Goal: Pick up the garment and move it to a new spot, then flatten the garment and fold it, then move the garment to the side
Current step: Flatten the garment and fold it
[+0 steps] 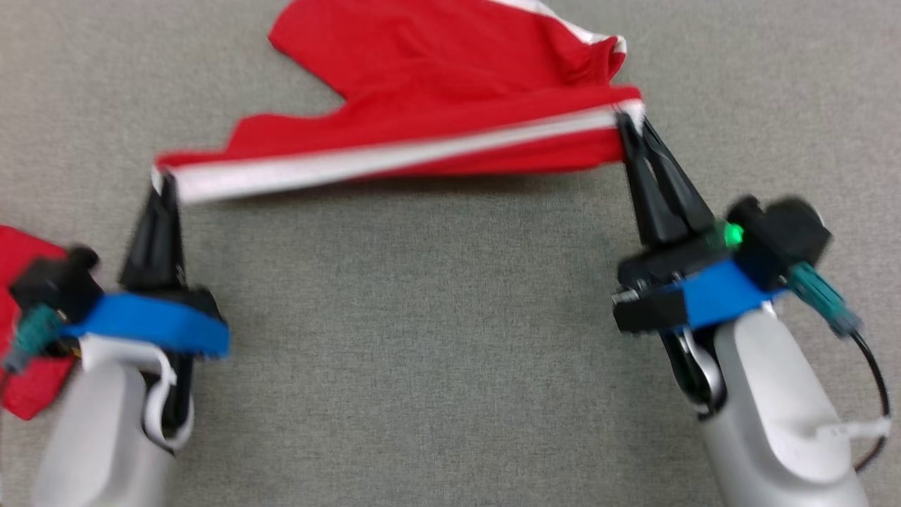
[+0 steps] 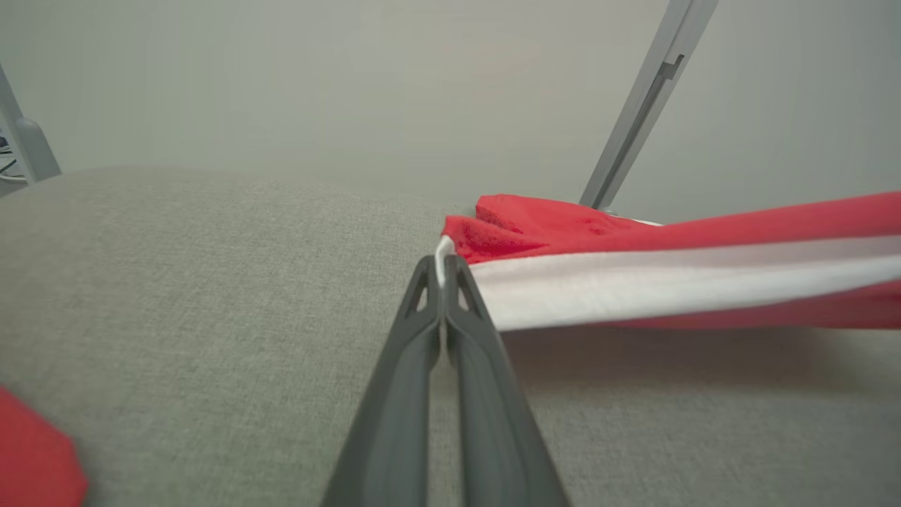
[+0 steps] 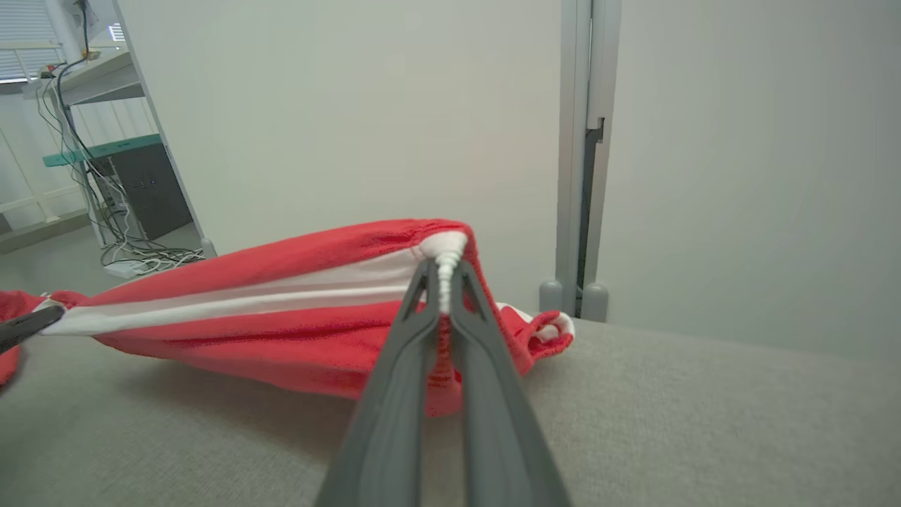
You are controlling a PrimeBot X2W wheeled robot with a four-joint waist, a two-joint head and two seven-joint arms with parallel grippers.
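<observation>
The garment point(image 1: 450, 77) is red with a white band and lies stretched across the far part of the grey table point(image 1: 422, 352). My left gripper point(image 1: 163, 182) is shut on the white band's left end, and my right gripper point(image 1: 628, 116) is shut on its right end. The band hangs taut between them, lifted off the cloth surface, casting a shadow below. In the left wrist view the fingers point(image 2: 442, 271) pinch the white hem of the garment point(image 2: 633, 232). In the right wrist view the right gripper point(image 3: 445, 271) clamps bunched white hem of the garment point(image 3: 281, 331).
Another red cloth point(image 1: 28, 338) lies at the table's left edge beside my left arm. A pale wall with a grey upright post point(image 3: 588, 162) stands behind the table. A rack with cables point(image 3: 120, 176) is off to one side.
</observation>
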